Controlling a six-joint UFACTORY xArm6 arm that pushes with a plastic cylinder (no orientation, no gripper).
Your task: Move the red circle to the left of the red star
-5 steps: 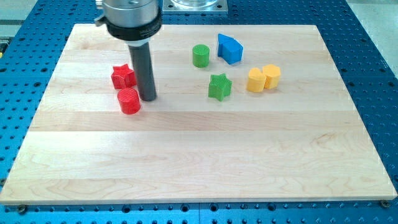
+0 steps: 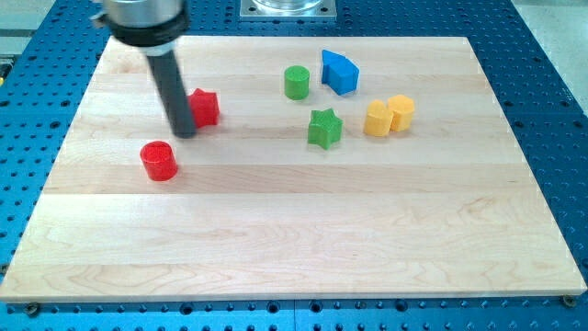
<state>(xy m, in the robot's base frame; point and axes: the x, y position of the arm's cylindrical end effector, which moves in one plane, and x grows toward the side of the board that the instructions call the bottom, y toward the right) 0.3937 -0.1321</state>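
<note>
red circle [image 2: 158,161] on the wooden board [image 2: 294,230], toward the view's lower left of the red star [image 2: 203,107] and apart from it, my tip [image 2: 184,131] a bare rod with no jaws, touching the star's left side, above-right of the circle

We see a pale, striped wooden table [image 2: 303,230] on a blue perforated base [image 2: 560,110]. On it: a red cylinder block [image 2: 158,161], red star block [image 2: 203,107], green cylinder block [image 2: 296,83], green star block [image 2: 324,128], two blue angular blocks [image 2: 339,72] and two yellow blocks [image 2: 390,115]. Our dark rod's tip [image 2: 184,132] is near-black.
</note>
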